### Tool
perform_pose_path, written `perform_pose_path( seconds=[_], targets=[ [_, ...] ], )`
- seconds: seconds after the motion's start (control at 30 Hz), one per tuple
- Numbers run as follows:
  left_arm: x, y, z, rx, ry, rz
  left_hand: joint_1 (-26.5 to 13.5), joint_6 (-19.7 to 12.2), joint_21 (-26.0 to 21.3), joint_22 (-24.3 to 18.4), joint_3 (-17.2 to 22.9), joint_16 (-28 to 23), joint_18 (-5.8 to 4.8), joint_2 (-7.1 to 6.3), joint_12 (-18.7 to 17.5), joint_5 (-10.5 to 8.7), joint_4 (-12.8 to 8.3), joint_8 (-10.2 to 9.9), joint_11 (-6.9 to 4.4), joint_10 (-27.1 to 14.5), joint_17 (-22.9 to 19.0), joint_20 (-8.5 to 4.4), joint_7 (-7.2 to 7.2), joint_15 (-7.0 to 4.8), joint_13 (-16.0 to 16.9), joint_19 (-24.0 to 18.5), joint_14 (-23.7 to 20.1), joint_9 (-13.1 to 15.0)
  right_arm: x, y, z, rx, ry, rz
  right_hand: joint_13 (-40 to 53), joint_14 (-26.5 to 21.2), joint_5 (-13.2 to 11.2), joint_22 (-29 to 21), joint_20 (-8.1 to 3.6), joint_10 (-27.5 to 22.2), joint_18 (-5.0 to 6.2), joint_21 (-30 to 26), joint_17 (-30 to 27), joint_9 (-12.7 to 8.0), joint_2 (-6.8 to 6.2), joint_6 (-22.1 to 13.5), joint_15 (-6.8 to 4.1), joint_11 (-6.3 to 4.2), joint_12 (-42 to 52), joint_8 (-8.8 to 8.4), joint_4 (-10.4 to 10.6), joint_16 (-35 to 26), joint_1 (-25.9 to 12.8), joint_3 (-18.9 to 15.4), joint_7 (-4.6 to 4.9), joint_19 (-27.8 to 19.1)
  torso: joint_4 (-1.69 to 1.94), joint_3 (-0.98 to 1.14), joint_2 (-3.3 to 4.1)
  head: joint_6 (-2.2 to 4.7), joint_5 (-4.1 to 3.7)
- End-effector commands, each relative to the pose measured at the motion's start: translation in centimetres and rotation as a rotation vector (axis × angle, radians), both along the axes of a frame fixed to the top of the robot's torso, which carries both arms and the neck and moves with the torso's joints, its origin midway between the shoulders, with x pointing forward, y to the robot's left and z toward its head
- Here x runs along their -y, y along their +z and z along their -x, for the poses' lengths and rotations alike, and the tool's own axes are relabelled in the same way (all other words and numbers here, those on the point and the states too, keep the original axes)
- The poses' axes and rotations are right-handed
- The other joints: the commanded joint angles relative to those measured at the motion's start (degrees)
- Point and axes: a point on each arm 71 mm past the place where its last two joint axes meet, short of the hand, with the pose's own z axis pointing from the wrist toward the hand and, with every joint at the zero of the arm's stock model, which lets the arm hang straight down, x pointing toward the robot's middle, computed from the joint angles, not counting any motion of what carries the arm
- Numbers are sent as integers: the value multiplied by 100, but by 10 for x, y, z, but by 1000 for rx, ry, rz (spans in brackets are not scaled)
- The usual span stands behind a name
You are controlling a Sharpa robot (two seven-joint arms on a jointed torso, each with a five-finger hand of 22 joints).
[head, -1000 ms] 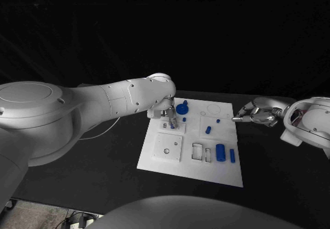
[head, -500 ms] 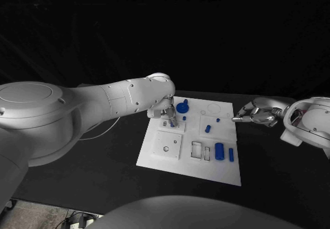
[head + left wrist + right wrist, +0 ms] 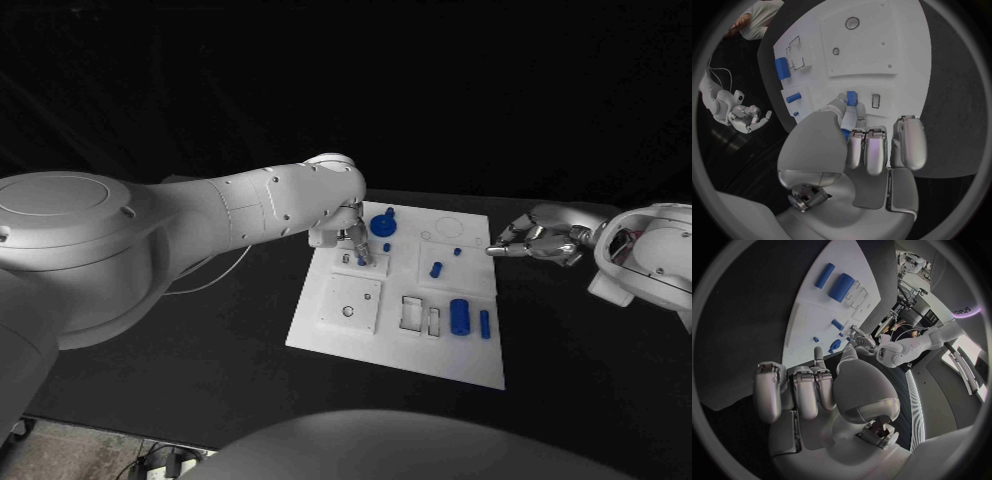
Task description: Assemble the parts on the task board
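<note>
Where the head camera looks down on the black table (image 3: pixel 216 370), shows a white rectangular task board (image 3: pixel 411 350) lying flat in the middle, slightly skewed. Carries several blue parts: a round knobbed piece (image 3: pixel 382 225) near the far edge, a thick cylinder (image 3: pixel 460 315) and a thin rod (image 3: pixel 485 323) side by side toward the near right, small pegs (image 3: pixel 436 270) between them. Also bears outlined rectangular recesses and a square plate with a small hole at the near left. Places the left hand (image 3: pixel 351 240) over the board's far left part, fingers pointing down onto a small blue part (image 3: pixel 362 261). Places the right hand (image 3: pixel 534 243) just beside the board's right edge, above the table, fingers curled in, nothing visible in them.

From the left wrist, shows the left hand (image 3: pixel 857 145) with thumb and a finger pinching the small blue part (image 3: pixel 852 97) against the white board (image 3: pixel 898 30), next to a narrow slot; other fingers folded together.

From the right wrist, shows the right hand (image 3: pixel 811 390) with fingers curled and empty, the board (image 3: pixel 811 315) beyond them with the blue cylinder (image 3: pixel 842 287) and rod (image 3: pixel 824 275).
</note>
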Motion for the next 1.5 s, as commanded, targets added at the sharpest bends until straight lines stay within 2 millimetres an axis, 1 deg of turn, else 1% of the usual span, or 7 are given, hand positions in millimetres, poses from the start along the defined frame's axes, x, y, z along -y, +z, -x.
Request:
perform_pose_path(
  seconds=[0.03,0.23,0.4,0.7,0.87,1.13,1.5],
  targets=[
    [-4,-2,-2,42,8,-6,-23,-16,-35,1084,-88,14,77,-91,17,-4,19,28,28,606,1509,10,2,24,1509,115,614,10,0,-1,1,-14,9,7,1490,597,-36,1185,-3,607,112,-21,1506,-9,16,26,-15,-49,-20,-19,4,20,25,-32,-3,-55,4,1,0,-1,1],
    [-4,-2,0,42,1,12,-18,-23,-47,1086,-275,14,79,-208,17,-4,71,50,28,606,1509,11,6,25,1509,109,614,19,0,-1,1,-15,8,8,1490,597,-39,1185,-4,607,111,-22,1506,-9,14,27,-16,-50,-20,-21,-2,20,35,-31,-4,-54,2,0,-3,-1,9],
    [-4,-2,1,45,-10,1,-85,-107,-66,1085,-508,14,81,-354,17,-5,166,26,50,606,1509,18,40,39,1509,101,614,9,0,-2,1,-15,8,8,1490,597,-39,1185,-4,607,111,-22,1506,-9,14,27,-16,-50,-20,-21,-2,20,35,-31,-4,-54,-1,0,-2,-1,17],
    [-4,0,3,90,-19,31,-53,-124,-58,1095,-676,14,78,-331,17,-4,266,45,69,606,1509,33,53,56,1509,105,614,13,2,-2,1,-16,5,8,1490,597,-39,1185,-4,607,111,-22,1506,-9,14,27,-16,-50,-20,-21,-2,20,35,-31,-4,-54,0,1,-1,-1,3],
    [-5,2,3,109,-15,49,-58,-119,-46,1104,-848,14,75,-354,17,-4,370,70,77,606,1509,42,57,64,1509,113,614,16,2,-2,1,-15,5,8,1490,597,-39,1185,-4,607,111,-22,1506,-9,14,27,-16,-50,-20,-21,-2,20,35,-31,-4,-54,-1,0,-1,-1,-8],
    [-10,5,5,134,-9,71,-37,-79,-35,1117,-1072,14,73,-318,17,-3,530,113,94,606,1509,53,50,76,1509,122,614,12,3,-2,2,-16,1,9,1490,597,-39,1185,-4,607,111,-22,1506,-9,14,27,-16,-50,-20,-21,-2,20,35,-31,-4,-54,0,0,-3,-1,-21],
    [-10,9,12,117,-20,108,-320,-69,-43,1125,-1414,14,74,-296,17,-3,579,115,108,606,1509,68,54,90,1509,122,614,-30,5,-3,2,-17,-1,9,1490,597,-42,1184,-5,607,112,-27,1506,-10,10,29,-17,-52,-20,-25,-14,20,55,-29,-4,-56,-1,0,-3,-1,-24]
  ],
)
